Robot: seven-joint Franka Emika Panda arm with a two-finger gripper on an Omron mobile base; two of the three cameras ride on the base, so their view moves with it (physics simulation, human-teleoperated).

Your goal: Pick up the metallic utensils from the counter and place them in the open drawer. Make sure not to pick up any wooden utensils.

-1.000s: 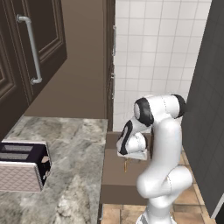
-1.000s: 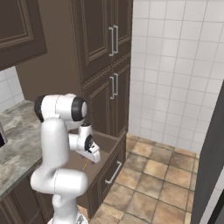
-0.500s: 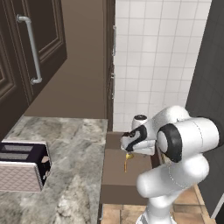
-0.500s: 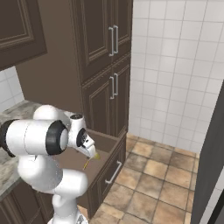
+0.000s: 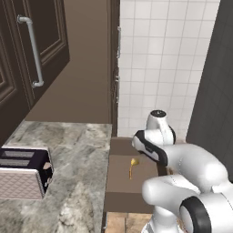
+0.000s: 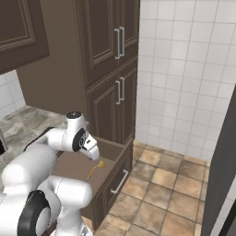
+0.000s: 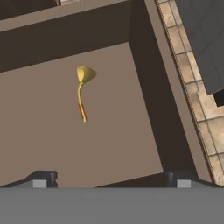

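Gold utensil [image 7: 82, 92]: lying flat in drawer [image 7: 144, 127], near the far wall. Claw [image 7: 109, 178]: wide open, empty, above. Risk: snagging drawer wall; grabbing wooden spoon next.

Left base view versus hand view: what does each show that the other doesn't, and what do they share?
Left base view alone: the grey-brown marbled stone counter, a pink and black toaster on it, the dark upper cabinet door with its long metal handle, and the white arm's wrist above the drawer. Hand view alone: the jaws spread wide with nothing between them. Both: the shiny golden-yellow spoon-like utensil lying loose on the floor of the open dark brown drawer.
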